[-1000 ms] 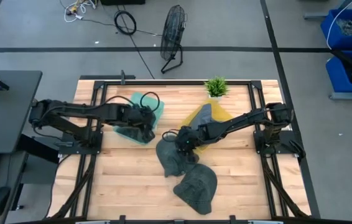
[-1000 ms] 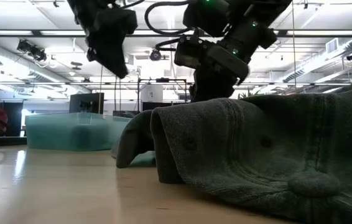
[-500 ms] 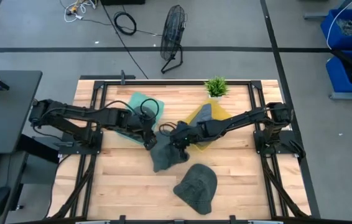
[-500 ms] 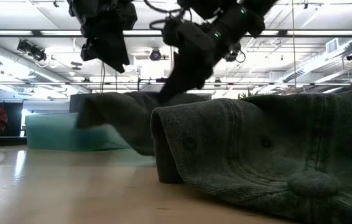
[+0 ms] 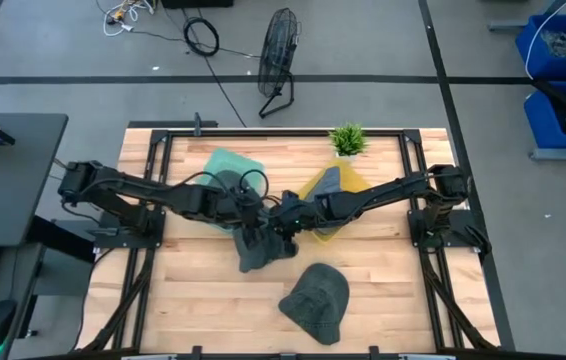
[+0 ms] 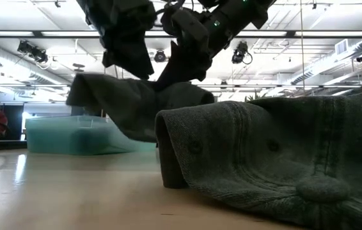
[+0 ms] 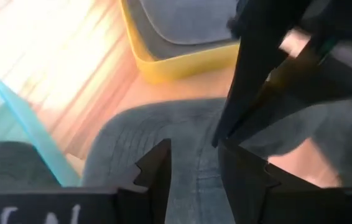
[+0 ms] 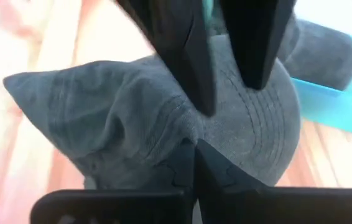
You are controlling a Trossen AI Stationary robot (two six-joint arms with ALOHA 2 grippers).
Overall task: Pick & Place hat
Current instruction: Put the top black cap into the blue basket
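A dark grey hat hangs bunched near the table's middle, with my right gripper shut on it; in the low view the hat is off the wood. My left gripper stands open right above the same hat, and its two fingers point down at the brim. A second grey hat lies on its brim and crown on the near part of the table and fills the low view. My right gripper pinches a raised fold of the hat's crown cloth between its two fingers. It comes in slanting down from the table's right. The hat hangs slack below the fingers, its lower edge showing to the left of the near hat. Whether my left gripper touches the hat cannot be told.
A teal bin stands at the far left with grey cloth in it. A yellow bin at the far right holds another grey hat. A small green plant stands at the far edge. Bare wood lies near left.
My right gripper has taken hold of the hat that lay spread on the table and has drawn it up and toward the table's left; the hat now hangs bunched. My left gripper has gone from over the teal bin toward the right, to just above the hat.
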